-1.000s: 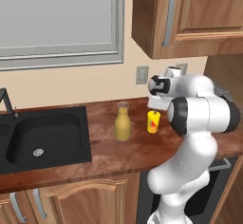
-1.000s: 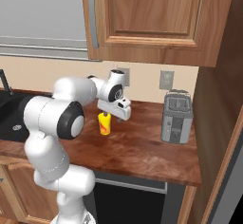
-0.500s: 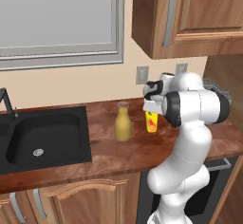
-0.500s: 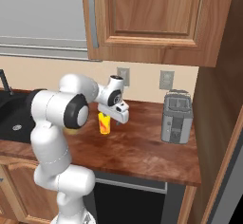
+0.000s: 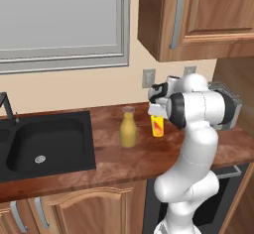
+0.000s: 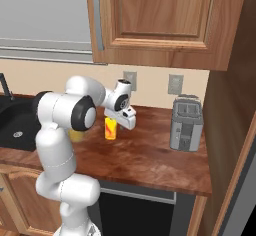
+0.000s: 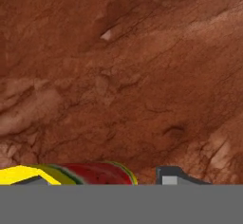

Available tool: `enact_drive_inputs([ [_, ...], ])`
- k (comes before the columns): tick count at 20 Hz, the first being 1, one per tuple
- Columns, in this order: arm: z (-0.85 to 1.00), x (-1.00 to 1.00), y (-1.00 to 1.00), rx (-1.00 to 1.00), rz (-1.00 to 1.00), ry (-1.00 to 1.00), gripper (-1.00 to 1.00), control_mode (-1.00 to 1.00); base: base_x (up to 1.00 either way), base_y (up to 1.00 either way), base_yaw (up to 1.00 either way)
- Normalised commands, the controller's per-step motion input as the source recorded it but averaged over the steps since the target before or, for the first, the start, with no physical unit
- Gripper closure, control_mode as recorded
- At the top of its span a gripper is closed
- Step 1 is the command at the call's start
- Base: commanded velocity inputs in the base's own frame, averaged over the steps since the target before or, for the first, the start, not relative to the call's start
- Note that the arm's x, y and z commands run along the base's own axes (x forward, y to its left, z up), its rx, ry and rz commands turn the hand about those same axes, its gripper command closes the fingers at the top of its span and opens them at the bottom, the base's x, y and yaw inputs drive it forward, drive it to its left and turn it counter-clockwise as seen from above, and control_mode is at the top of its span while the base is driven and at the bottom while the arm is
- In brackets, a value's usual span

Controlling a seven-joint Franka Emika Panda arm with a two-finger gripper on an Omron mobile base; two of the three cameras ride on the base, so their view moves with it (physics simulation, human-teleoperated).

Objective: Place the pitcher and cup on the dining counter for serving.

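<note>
You have only shifted the cup a little yet: pitcher (image 5: 128,130) and cup (image 5: 157,125) stand on the tabletop (image 6: 150,155), and your hand (image 6: 121,120) at the cup is spread.

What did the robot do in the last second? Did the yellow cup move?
The gripper came down and in toward the yellow cup, and now sits right over it; the arm folded closer. It has not grabbed the cup yet. The cup has shifted a little, and the pitcher stays beside it on the worktop.
</note>
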Motion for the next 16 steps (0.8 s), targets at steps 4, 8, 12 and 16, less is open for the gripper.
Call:
enact_drive_inputs([
  [4,0.00,0.00,0.00,0.00,0.00,0.00,1.00,-1.00,0.00,0.00,0.00],
  [8,0.00,0.00,0.00,0.00,0.00,0.00,1.00,-1.00,0.00,0.00,0.00],
  [12,0.00,-0.02,0.00,0.00,0.00,0.00,1.00,-1.00,0.00,0.00,0.00],
  [16,0.00,-0.22,0.00,0.00,0.00,-0.04,1.00,-1.00,0.00,0.00,0.00],
])
